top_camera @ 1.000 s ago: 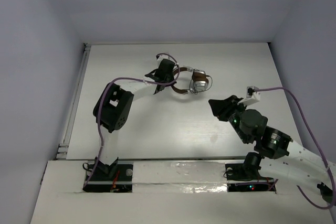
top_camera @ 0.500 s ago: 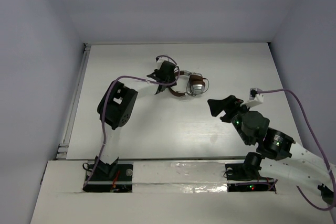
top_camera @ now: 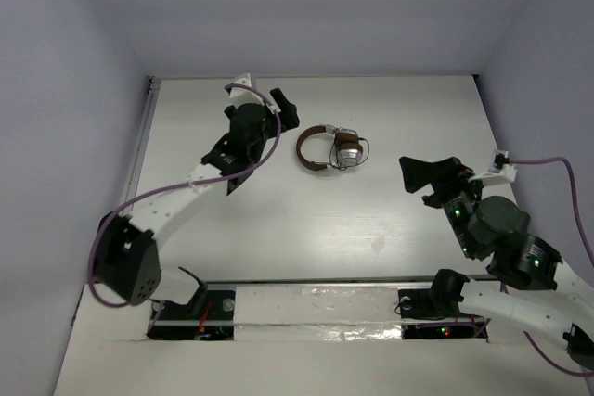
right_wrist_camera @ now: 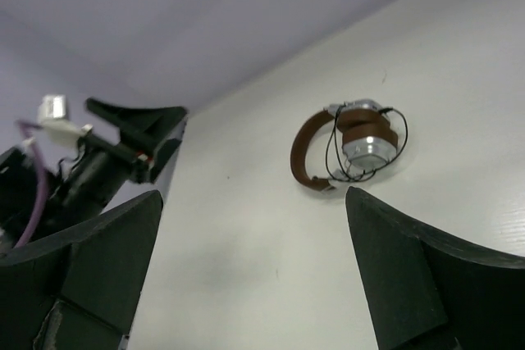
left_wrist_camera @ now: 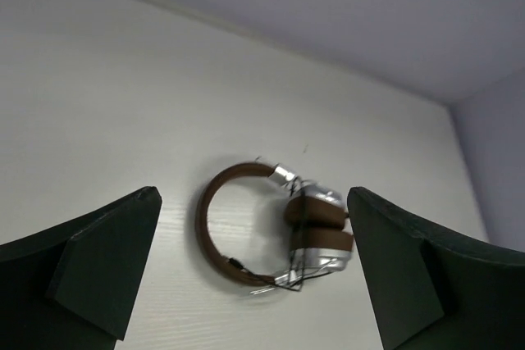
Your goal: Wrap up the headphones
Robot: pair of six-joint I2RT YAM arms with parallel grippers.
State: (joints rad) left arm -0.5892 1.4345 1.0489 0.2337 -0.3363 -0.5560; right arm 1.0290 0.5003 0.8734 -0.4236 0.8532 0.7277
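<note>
The headphones lie flat on the white table, brown headband to the left, silver cups stacked at the right. Thin black cable loops around the cups. Nothing touches them. My left gripper hovers to their left, open and empty. In the left wrist view the headphones sit ahead between the wide-spread fingers of the left gripper. My right gripper stands open and empty to the right of the headphones. The right wrist view has the headphones far ahead of the right gripper.
Lilac walls close the table on three sides. A metal rail runs along its left edge. Purple robot cables trail from both wrists. The left arm appears at the left of the right wrist view.
The left gripper opened, let go of the headphones and pulled back to the left. The right gripper opened wider and drew away to the right. The headphones now rest alone.
</note>
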